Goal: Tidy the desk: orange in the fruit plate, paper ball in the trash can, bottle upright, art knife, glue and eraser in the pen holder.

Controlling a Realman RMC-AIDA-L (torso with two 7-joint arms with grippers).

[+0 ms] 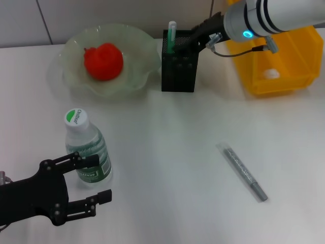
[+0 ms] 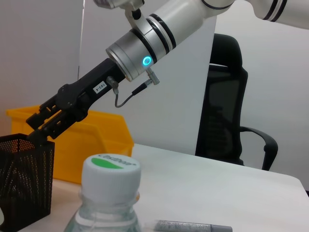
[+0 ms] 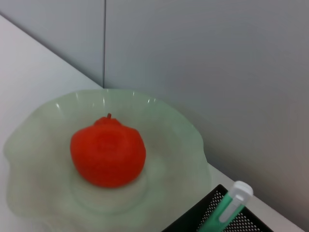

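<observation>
Resting in the fruit plate (image 1: 139,51), the orange (image 1: 103,61) sits centred. Bottle (image 1: 86,147) stands upright on the table (image 1: 177,152), beside the spread fingers of the left claw (image 1: 94,178). Right claw (image 1: 189,41) hovers at the pen holder (image 1: 179,71) rim; its fingers are opening.

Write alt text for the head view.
The right claw reaches over the black pen holder, which holds a green-and-white tool. Beside it the orange sits in the fruit plate; nearer, the open left claw flanks the upright bottle.
</observation>
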